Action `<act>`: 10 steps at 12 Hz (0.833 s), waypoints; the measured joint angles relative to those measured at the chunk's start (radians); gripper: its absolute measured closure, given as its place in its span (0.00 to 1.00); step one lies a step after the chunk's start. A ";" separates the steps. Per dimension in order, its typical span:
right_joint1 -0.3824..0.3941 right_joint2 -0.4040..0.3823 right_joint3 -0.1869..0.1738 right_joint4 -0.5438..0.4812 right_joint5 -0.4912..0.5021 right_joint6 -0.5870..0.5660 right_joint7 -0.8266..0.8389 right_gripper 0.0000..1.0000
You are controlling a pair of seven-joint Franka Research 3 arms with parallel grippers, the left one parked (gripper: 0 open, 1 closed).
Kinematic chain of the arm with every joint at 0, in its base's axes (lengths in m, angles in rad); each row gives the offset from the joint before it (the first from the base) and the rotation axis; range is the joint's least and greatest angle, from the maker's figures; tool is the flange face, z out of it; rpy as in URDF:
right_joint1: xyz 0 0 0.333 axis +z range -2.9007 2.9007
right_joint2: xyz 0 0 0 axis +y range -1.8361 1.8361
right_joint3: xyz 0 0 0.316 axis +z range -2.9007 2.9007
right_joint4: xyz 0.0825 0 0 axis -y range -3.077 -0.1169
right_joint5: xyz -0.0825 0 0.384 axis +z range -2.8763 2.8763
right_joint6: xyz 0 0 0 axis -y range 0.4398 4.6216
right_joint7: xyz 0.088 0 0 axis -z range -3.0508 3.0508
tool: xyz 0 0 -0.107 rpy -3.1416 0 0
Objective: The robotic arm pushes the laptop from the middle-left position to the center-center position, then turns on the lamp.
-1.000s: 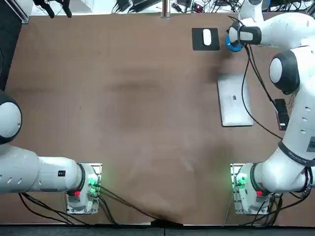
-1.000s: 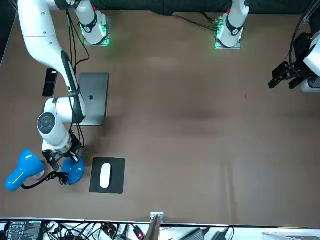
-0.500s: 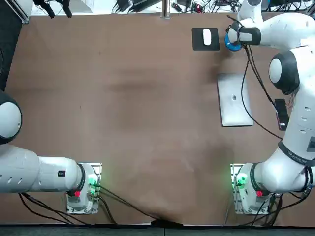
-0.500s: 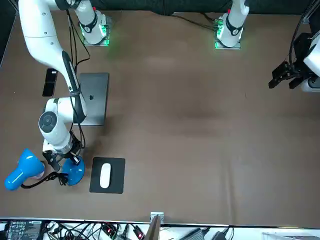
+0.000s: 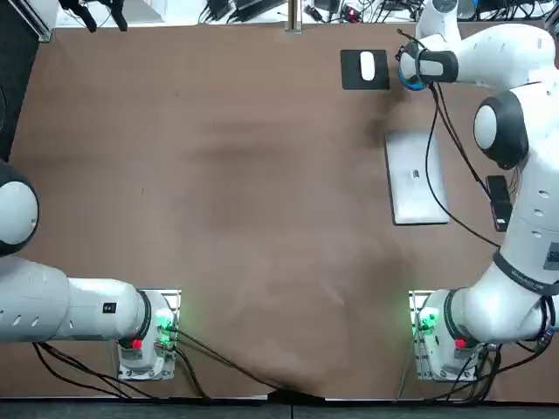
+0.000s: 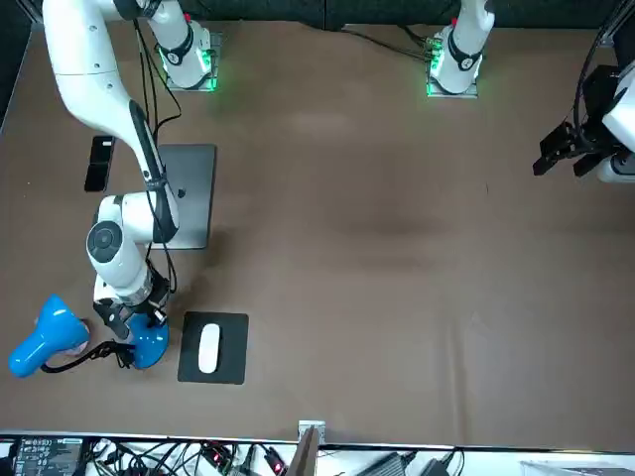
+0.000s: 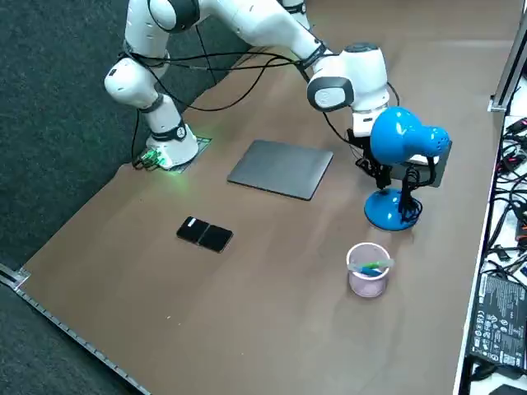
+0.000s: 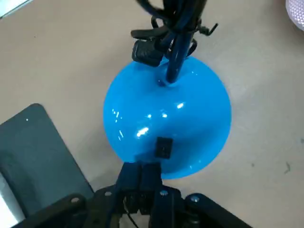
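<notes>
The right pincer [image 8: 144,175], fingers together, is being held at the blue lamp's base [image 6: 149,345], lower left of the front view.

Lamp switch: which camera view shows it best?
The right wrist view: the black switch sits on the blue lamp base, beyond the shut right gripper. The top, front and side views show the lamp, but its switch cannot be made out there.
</notes>
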 joint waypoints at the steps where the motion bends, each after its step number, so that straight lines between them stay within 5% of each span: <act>1: 0.001 0.000 0.000 0.000 0.000 0.000 0.000 0.98; 6: 0.010 0.002 -0.009 0.000 -0.001 0.017 0.000 0.98; 10: 0.060 0.008 -0.062 0.000 -0.020 0.028 0.000 0.98</act>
